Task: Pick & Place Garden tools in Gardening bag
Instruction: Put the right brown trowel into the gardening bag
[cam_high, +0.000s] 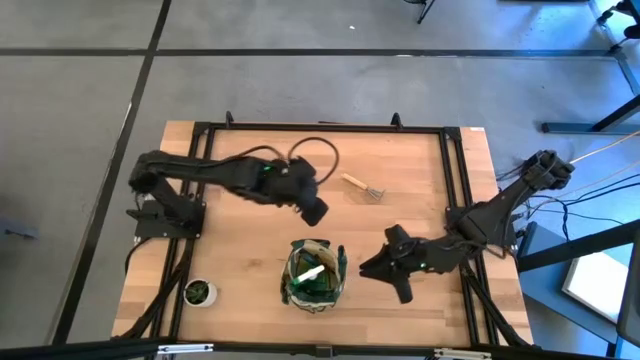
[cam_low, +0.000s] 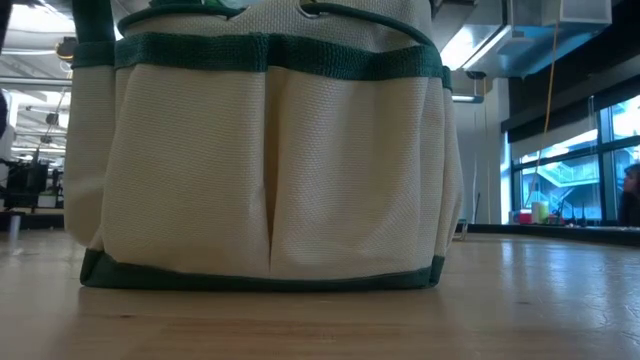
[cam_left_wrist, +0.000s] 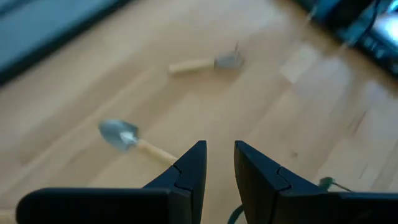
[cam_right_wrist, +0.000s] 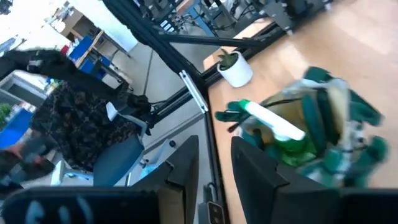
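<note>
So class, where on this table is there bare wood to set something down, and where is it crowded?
Bare wood lies between the fork and the table's right edge, and between the potted plant and gardening bag. It is crowded around the bag, flanked by both end effectors.

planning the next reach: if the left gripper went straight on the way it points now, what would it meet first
Probably the trowel: in the left wrist view it lies on the table just ahead of the left gripper, slightly to one side. The fork lies farther on. Depth is unclear, so it could pass over the trowel.
</note>
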